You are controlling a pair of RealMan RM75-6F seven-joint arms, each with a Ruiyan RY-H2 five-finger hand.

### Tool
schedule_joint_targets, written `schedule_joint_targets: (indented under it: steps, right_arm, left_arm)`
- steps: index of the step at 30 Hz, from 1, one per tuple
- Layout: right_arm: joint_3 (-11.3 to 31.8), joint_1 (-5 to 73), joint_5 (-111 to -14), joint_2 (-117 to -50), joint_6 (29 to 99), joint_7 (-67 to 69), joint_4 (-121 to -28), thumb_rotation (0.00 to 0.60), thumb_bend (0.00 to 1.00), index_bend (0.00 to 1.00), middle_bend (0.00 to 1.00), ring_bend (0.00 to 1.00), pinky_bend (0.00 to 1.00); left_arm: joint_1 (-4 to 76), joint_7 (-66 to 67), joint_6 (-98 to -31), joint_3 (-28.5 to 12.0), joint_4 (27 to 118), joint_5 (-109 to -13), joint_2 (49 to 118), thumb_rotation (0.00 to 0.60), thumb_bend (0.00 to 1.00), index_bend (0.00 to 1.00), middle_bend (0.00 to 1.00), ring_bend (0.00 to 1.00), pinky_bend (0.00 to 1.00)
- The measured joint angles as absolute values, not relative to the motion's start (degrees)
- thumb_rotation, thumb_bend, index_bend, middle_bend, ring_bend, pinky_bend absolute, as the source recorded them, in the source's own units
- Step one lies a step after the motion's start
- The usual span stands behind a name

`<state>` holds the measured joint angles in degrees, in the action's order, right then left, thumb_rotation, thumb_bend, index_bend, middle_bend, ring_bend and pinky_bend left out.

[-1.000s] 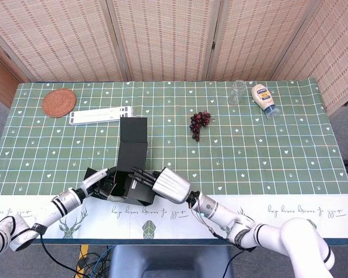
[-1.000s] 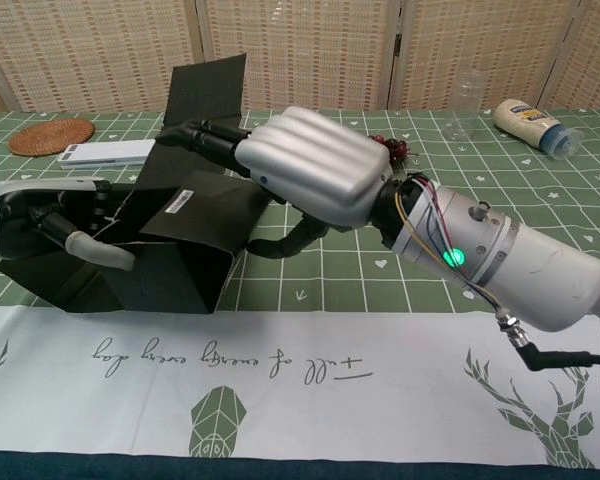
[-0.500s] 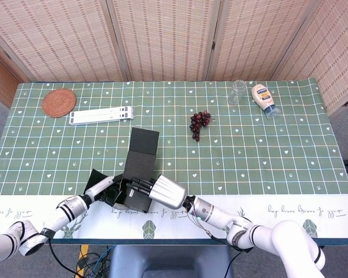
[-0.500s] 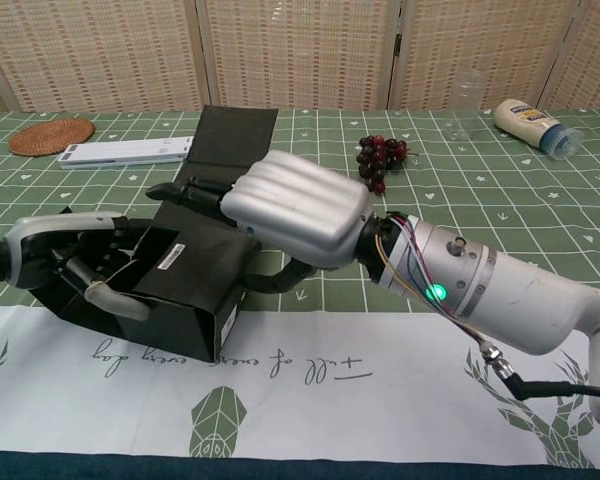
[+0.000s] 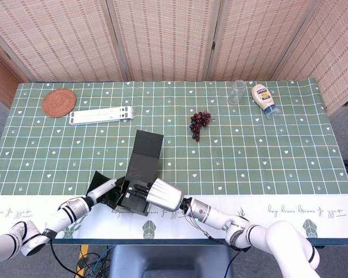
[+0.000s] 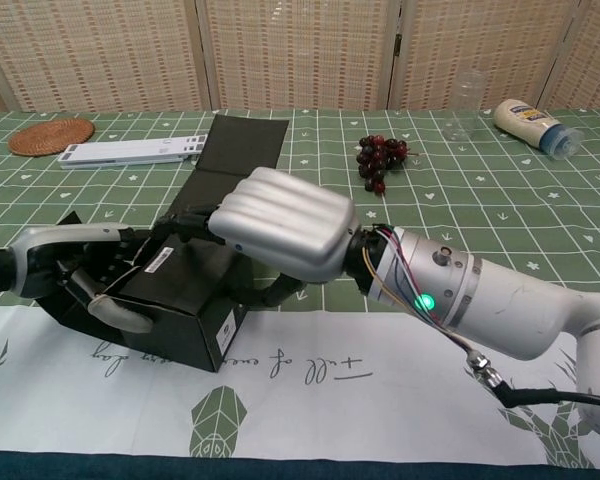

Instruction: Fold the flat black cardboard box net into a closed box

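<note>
I see the black box (image 6: 185, 300) low in the left half of the chest view, sitting at the near edge of the table (image 6: 540, 190), partly on the white strip with the writing. It is partly folded up. One long flap (image 6: 238, 150) slants up off the box and points away toward the screens.

My right hand (image 6: 280, 222) lies on top of the box with its fingers (image 6: 195, 215) stretched over the top and its thumb down at the right end, so it is holding the box. My left hand (image 6: 75, 275) is at the left end of the box. Its fingers are curled in around that end, and it is touching the black card there. I cannot tell how firmly it holds.

The chest view shows a small white label (image 6: 160, 262) on the box top and another on its near corner. The head view does not show these. From the head view, the box (image 5: 133, 197) is in the lower left middle of the frame, and I can see the flap (image 5: 145, 153) from above, plus a small side flap (image 5: 97, 180) sticking out to the left.

Further out, grapes (image 5: 199, 123) lie near the middle. A clear glass (image 5: 238, 91) stands at the upper right; I cannot tell if anything is in it. A mayo bottle (image 5: 264, 99) lies just beside it. At the upper left are a round mat (image 5: 58, 102) and a flat white stand (image 5: 101, 116).
</note>
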<state>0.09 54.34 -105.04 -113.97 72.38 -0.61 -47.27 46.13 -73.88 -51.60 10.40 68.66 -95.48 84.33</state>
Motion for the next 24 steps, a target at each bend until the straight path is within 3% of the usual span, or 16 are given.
schedule_joint_targets:
  steps: [24]
  right_arm:
    - [-0.9,56.04,-104.85,-109.86,68.21,-1.95,-53.7,0.6,0.38,0.22,0.33,0.74,1.0]
  left_arm:
    - [46.76,-74.66,-52.9,11.09,68.88,-96.66,84.22,0.6,0.1,0.02,0.11,0.62,0.63]
